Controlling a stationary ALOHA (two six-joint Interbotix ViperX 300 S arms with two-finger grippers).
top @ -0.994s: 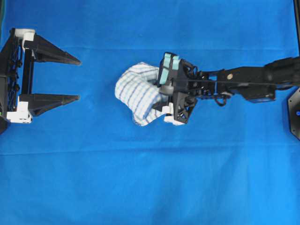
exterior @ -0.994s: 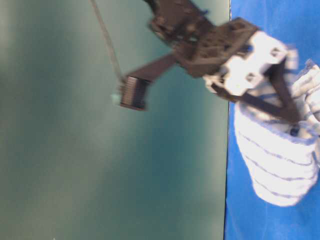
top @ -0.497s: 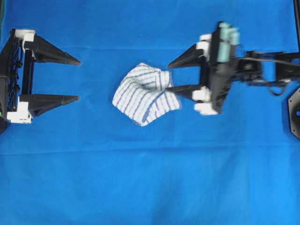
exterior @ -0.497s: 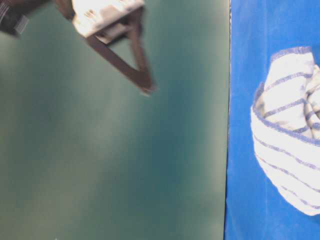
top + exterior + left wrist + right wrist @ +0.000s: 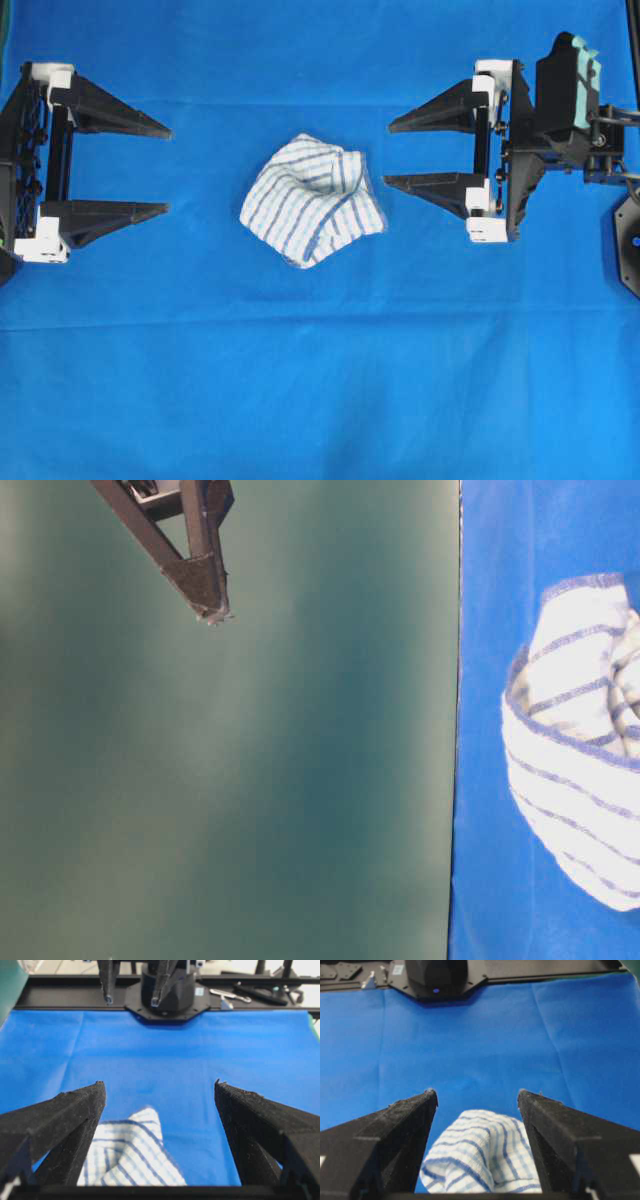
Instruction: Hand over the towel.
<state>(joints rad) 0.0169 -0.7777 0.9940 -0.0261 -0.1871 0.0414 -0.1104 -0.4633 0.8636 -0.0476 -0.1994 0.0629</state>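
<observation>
1. We see the towel lying crumpled mid-table on the blue cloth, between both grippers, touching neither.
2. Left gripper and right gripper are both spread, grasping nothing.
3. We should pinch a raised fold, then lift clear.
4. We see 0 containers.

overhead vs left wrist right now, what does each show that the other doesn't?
Overhead only: the whole towel lying crumpled and free between both open grippers, the left gripper and right gripper facing it from either side. Left wrist only: the far black frame rail with loose tools on it. Both: the towel, the blue cloth, the right gripper's fingers.
</observation>
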